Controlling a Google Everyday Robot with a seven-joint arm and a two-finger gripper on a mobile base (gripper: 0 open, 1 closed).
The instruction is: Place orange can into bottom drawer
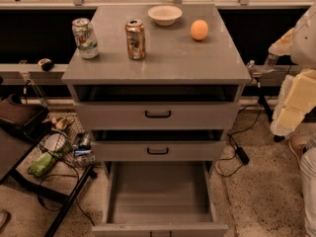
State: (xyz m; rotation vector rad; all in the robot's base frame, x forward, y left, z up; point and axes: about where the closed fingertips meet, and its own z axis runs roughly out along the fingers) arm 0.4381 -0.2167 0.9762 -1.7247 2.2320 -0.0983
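The gripper (253, 68) hovered off the cabinet's (173, 58) right edge, its grip state impossible to tell. The orange can (135, 39) stood well to its left, and the bottom drawer (158, 194) lay open below it.

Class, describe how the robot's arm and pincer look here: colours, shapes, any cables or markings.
The arm enters at the right edge: bulky, blocky segments in white and pale cream-yellow. The pincer, by the right edge of the grey cabinet top, is small, slim and pale grey. No markings or cables on them can be made out.
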